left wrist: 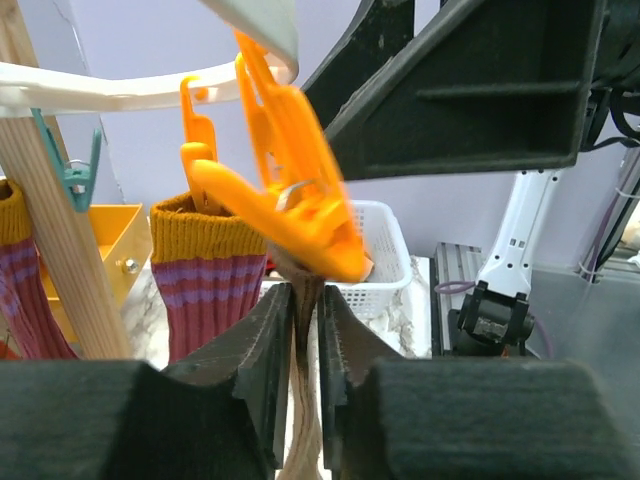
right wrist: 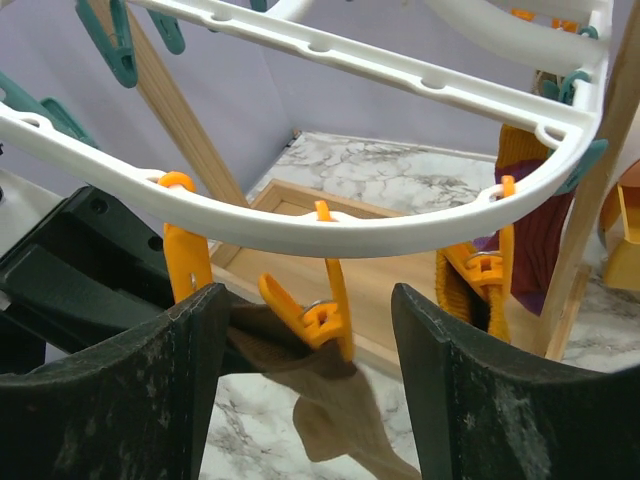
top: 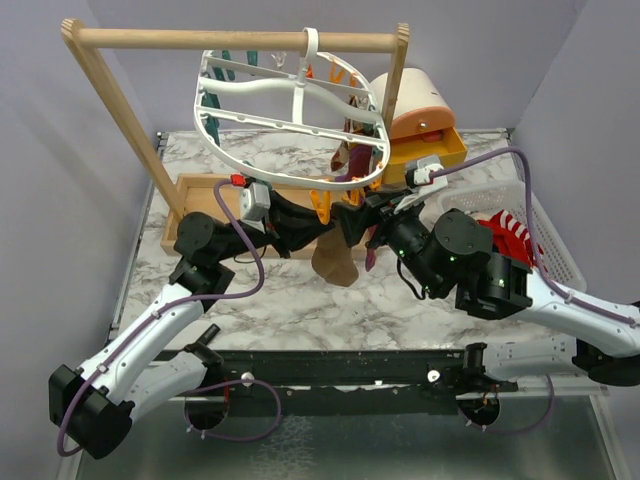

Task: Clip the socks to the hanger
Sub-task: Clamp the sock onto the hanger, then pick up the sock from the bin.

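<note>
The white oval hanger [top: 290, 110] hangs from the wooden bar, with its ring [right wrist: 330, 235] across the right wrist view. My left gripper [left wrist: 305, 320] is shut on a tan-brown sock [left wrist: 300, 420], just under an orange clip [left wrist: 290, 200]. In the right wrist view that orange clip [right wrist: 325, 310] bites the top of the tan-brown sock [right wrist: 340, 420]. My right gripper [right wrist: 310, 330] is open, its fingers standing on either side of the clip without touching it. A maroon sock with a mustard cuff [left wrist: 208, 280] hangs clipped beside it. In the top view both grippers meet under the ring's near edge [top: 340, 215].
The wooden bar-and-tray rack [top: 230, 40] holds the hanger, and its post [left wrist: 40, 230] stands close on the left. A white slatted basket [top: 545, 240] at the right holds a red-and-white striped sock [top: 505, 228]. A yellow box [top: 430, 150] stands behind. Teal clips [right wrist: 110, 40] dangle from the ring.
</note>
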`<state>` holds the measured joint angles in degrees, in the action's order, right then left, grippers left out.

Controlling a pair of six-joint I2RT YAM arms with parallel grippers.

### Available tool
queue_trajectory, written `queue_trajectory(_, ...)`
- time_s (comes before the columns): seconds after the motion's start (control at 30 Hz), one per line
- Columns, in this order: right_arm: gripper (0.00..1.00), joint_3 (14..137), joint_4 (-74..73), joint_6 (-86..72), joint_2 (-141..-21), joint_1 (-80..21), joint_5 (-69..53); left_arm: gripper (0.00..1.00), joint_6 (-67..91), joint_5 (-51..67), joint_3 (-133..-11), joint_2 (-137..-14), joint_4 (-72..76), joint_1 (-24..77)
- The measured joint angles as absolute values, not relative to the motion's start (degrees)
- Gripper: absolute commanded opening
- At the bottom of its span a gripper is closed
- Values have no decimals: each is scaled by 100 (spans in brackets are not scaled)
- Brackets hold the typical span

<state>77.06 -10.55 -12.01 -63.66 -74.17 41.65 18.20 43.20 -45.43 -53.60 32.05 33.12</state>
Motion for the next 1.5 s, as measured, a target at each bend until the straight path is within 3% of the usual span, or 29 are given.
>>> queue_trajectory(0.13,76,7706,-1164,-1236,-6211,-7417,4165,40,1796,4303,-4475,-5360,3210,3312)
queue_trajectory(0.23,78,7708,-1341,-1258,-6075,-7417,4139,67,1789,4300,-4410,-5352,3205,3315)
queue_trajectory(0.3,79,7741,-1496,-1260,-6003,-7417,4091,94,1758,4298,-4353,-5334,3208,3315)
queue_trajectory(0.33,79,7771,-1601,-1262,-5972,-7417,4069,99,1758,4298,-4320,-5317,3203,3312)
queue_trajectory(0.73,79,8143,-2058,-910,-5725,-7417,4331,99,1304,3782,-3566,-4016,2477,3315)
queue_trajectory(1.07,75,9065,-613,572,-6595,-7341,5299,99,1177,2429,-2742,-2648,1586,3315)
queue_trajectory(1.3,74,9601,-473,3,-7019,-5533,5376,99,1511,1584,-2394,-2169,1376,3315)
queue_trajectory(1.5,74,8536,-460,-799,-6412,-3968,5461,99,1813,1293,-2373,-2226,1243,3315)
